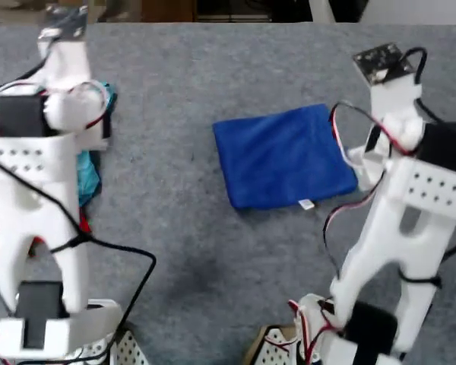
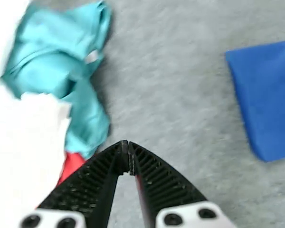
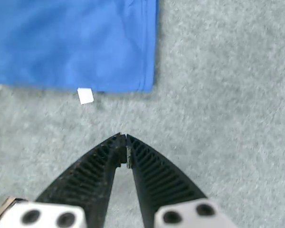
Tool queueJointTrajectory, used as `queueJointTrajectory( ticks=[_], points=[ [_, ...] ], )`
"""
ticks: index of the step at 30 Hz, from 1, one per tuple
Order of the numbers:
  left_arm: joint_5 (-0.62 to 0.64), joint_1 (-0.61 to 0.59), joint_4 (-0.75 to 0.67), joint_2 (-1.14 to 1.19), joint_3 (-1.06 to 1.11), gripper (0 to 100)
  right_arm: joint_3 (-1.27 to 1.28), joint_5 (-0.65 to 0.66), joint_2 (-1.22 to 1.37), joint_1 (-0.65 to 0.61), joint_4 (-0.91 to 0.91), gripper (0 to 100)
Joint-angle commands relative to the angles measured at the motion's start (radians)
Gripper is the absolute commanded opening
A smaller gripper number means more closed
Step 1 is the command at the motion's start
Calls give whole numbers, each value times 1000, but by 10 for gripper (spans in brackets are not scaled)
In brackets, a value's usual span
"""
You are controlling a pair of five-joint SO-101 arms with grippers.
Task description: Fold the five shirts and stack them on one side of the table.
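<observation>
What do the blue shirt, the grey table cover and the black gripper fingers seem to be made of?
Blue shirt: soft, matte cloth, probably a cotton knit; it lies flat, with a stitched edge and a small white tag.
Table cover: looks like grey felt or low carpet, with a fuzzy, dull surface.
Right gripper's fingers: hard black plastic, perhaps printed, with ribbed inner faces.

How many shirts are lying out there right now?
4 visible: a blue shirt folded flat in the middle; bunched together to one side, a teal shirt, a white shirt and a sliver of red shirt. More may be hidden underneath.
</observation>
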Motion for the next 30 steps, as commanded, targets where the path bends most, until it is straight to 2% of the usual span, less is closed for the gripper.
queueJointTrajectory(
  ticks=[1, 7, 12, 14, 18, 27, 30],
  points=[
    [-35, -69, 8, -111, 77, 19, 82, 43, -102, 7, 6, 5],
    [-34, -172, 6, -199, 201, 20, 188, -2, -168, 15, -68, 5],
    [-32, -218, -15, -213, 299, 20, 217, -117, -173, 10, -130, 5],
    [-32, -226, -15, -213, 330, 20, 237, -164, -174, 7, -176, 5],
    [-32, -229, -15, -213, 342, 20, 288, -175, -179, -8, -269, 5],
    [-32, -229, -15, -203, 347, 19, 352, -189, -171, -108, -324, 4],
    [-34, -233, -12, -203, 348, 19, 351, -249, -171, -108, -339, 5]
  ],
)
